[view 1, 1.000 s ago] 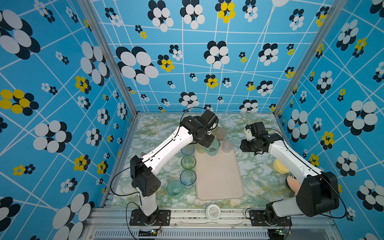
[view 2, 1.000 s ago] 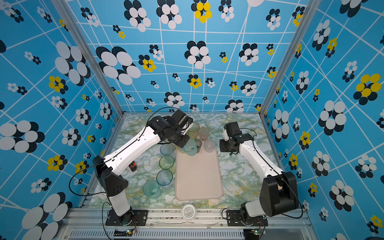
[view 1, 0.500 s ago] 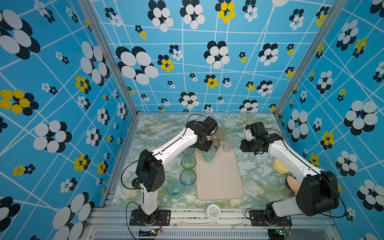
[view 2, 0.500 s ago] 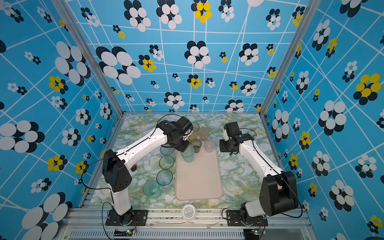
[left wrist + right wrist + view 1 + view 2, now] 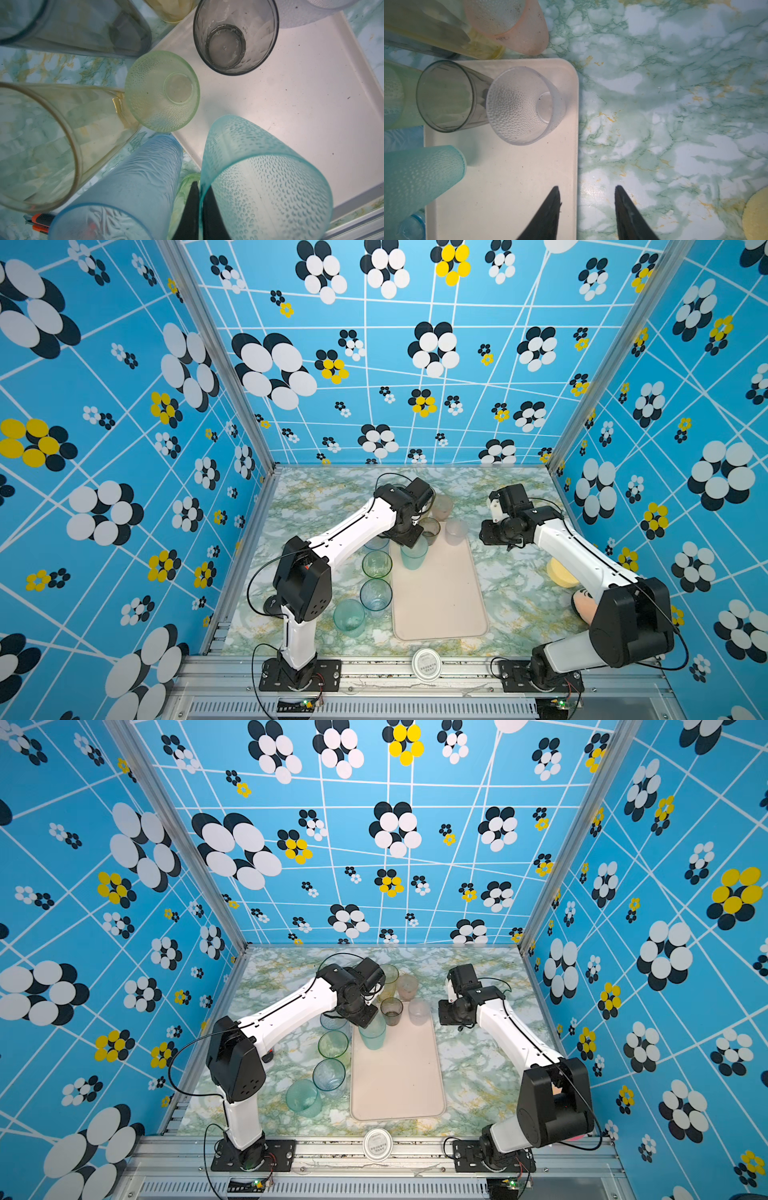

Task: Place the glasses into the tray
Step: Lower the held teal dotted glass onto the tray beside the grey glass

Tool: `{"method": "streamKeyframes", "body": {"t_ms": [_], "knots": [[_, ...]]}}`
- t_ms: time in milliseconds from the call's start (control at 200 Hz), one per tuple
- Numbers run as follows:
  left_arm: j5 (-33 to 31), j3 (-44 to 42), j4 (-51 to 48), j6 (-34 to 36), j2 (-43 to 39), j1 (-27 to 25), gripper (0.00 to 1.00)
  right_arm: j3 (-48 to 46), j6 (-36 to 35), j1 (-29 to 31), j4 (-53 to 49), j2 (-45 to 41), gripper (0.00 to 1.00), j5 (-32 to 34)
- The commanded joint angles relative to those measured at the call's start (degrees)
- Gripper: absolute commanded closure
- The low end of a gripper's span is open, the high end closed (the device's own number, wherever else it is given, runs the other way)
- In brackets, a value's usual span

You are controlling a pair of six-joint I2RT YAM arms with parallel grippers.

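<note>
My left gripper (image 5: 200,187) is shut on the rim of a teal glass (image 5: 413,556), one finger inside and one outside. That glass is upright over the far left part of the cream tray (image 5: 440,601); I cannot tell whether its base touches. A smoky grey glass (image 5: 391,1011) and a clear glass (image 5: 418,1011) stand in the tray's far end. My right gripper (image 5: 586,191) is open and empty above the tray's right rim (image 5: 576,124). A pink glass (image 5: 441,506) and an amber glass (image 5: 388,977) stand just beyond the tray.
Left of the tray stand a green glass (image 5: 377,564), a bluish glass (image 5: 375,595) and a teal-green glass (image 5: 349,616). A yellow disc (image 5: 561,572) lies under the right arm. A white lid (image 5: 426,664) sits on the front rail. An orange cutter (image 5: 39,221) lies by the left wall.
My left gripper has carried the teal glass nearer and lower, from beside the far glasses to over the tray's far left part. The right arm has not moved.
</note>
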Motion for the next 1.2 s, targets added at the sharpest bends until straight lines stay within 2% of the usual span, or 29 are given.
{"method": "streamKeyframes", "body": {"t_ms": [0, 425, 1195], "knots": [[-2.31, -1.15, 0.72, 0.52, -0.41, 0.52, 1.0, 0.53, 1.01, -0.17, -1.07, 0.81, 0.55, -0.21], [-5.02, -1.56, 0.46, 1.05, -0.44, 1.31, 1.0, 0.69, 1.1, -0.17, -1.1, 1.25, 0.55, -0.45], [-3.19, -4.23, 3.36, 1.49, 0.09, 2.36, 1.0, 0.91, 1.27, -0.19, -1.09, 1.87, 0.55, -0.57]]}}
